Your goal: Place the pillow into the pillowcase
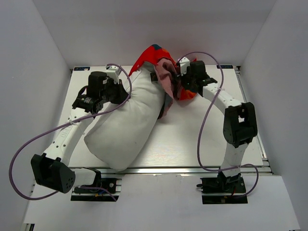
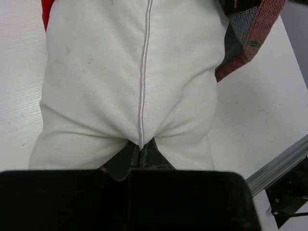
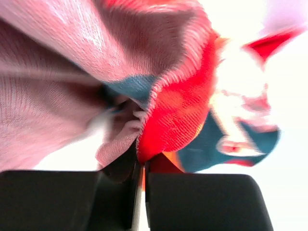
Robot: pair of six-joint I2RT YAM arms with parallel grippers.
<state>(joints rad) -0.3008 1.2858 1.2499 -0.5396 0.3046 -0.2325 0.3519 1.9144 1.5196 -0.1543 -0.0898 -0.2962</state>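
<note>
Near edge first: pillow (image 1: 126, 125) lies diag on the table (image 1: 202, 144). Its fat end is lower-left of centre in the top view and the body runs up toward upper centre.

L gripper (image 2: 139, 152): wrist view shows the jaws pressed together on a tuck of white fabric right at the seam, bottom centre of frame. In the top view it comes in from the left onto the pillow's upper flank. Imo that's an anchor grip, so the pillow can be pushed fwd and won't slide off while the case gets pulled over it.

Further back: pillowcase (image 1: 159, 62) is bunched at upper centre, red outside, pink lining flopped out to the right. Only the pillow's far tip looks to be inside the mouth and most of the body is bare, so I'd judge insertion barely started.

R gripper (image 3: 139, 167) sits just right of that bunch in the top view. Wrist view is blurry, but the jaws are closed down w/ the red hem running in between them, i.e. gripping the case edge, prob to hold the opening up and drag it toward the near side.

Risks: thin pinch on the pillow may slip, and the mouth is crumpled rather than spread, so it could snag on the corner.
</note>
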